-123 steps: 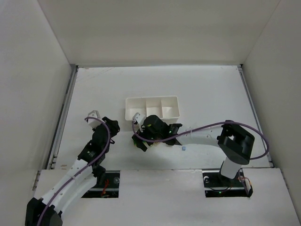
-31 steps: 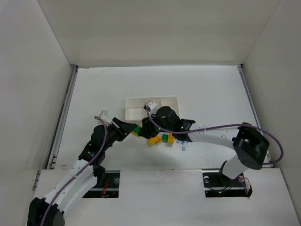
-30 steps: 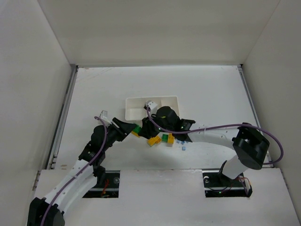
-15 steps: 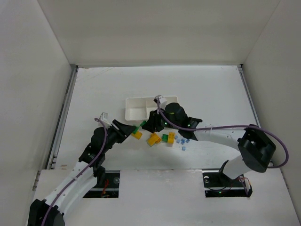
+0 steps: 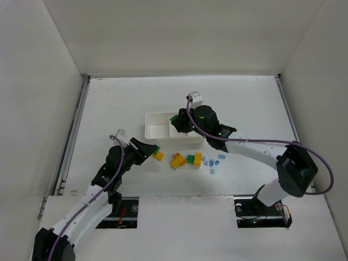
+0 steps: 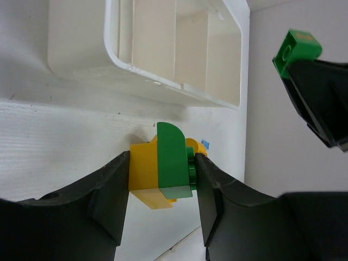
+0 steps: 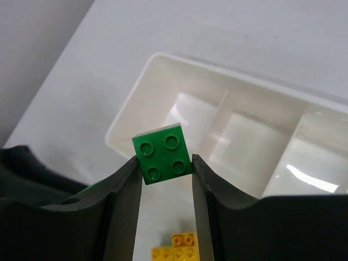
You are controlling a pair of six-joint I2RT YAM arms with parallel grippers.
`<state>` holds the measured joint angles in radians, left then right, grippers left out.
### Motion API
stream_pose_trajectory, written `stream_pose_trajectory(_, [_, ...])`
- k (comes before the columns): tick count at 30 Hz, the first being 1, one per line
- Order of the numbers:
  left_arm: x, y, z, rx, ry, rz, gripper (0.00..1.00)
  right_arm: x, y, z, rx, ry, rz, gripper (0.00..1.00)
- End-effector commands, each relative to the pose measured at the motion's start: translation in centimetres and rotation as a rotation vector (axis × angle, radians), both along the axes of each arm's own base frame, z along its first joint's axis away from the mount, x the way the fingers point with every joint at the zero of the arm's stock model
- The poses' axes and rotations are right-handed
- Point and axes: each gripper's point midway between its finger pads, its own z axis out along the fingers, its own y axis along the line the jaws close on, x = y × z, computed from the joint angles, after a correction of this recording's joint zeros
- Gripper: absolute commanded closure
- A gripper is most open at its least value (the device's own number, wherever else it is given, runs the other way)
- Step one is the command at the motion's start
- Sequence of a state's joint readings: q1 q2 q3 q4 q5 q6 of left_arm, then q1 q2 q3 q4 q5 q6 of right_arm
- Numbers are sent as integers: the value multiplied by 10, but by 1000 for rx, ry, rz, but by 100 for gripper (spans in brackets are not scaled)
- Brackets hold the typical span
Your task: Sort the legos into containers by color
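The right gripper point(image 7: 164, 163) pinches a square four-stud green brick point(image 7: 162, 151) over the tray point(image 7: 133, 100), its compartments point(image 7: 247, 136) bare white where visible; at 7 o'clock, the left gripper point(image 6: 162, 176) clamps a yellow-green pair point(image 6: 145, 174).

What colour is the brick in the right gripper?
Bright green. The brick shows best in the right wrist view, four studs facing the camera.

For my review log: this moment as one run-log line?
left gripper: shut on joined yellow and green plastic bricks | right gripper: shut on square green plastic brick over white three-compartment plastic tray
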<state>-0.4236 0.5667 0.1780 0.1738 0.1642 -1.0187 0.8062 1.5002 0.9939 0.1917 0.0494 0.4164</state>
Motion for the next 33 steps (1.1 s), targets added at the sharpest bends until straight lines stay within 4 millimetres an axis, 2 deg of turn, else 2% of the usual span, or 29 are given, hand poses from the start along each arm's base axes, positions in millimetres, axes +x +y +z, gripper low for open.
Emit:
stream_pose_trajectory(1, [10,-4,35,-22,-89,-6,85,28,-14,-3,-135,-77,-133,68])
stream_pose_trajectory(9, [12,-8,37,-23,-92,-17,84,42,-24,-15,-204,-92,-204,68])
stream_pose_trajectory(11, [13,-8,36,-23,-94,-17,84,44,-33,-20,-236,-93,-242,68])
stream_pose_trajectory(16, [15,-10,36,-24,-96,-18,84,53,-73,-38,-322,-77,-384,67])
stream_pose_trajectory(18, [16,-10,36,-25,-98,-18,84,52,-78,-42,-330,-69,-395,64])
stream_pose_trajectory(20, [18,-12,39,-30,-104,-21,84,53,-82,-45,-337,-68,-409,55])
stream_pose_trajectory(24, [20,-18,49,-45,-121,-34,84,54,-87,-38,-323,-79,-430,42])
stream_pose_trajectory(28, [21,-22,55,-57,-134,-42,84,51,-89,-30,-310,-89,-431,35])
stream_pose_trajectory(31, [21,-25,60,-64,-147,-43,84,44,-91,-18,-271,-100,-424,34])
stream_pose_trajectory(33, [21,-25,64,-71,-158,-43,84,32,-84,-7,-217,-100,-387,41])
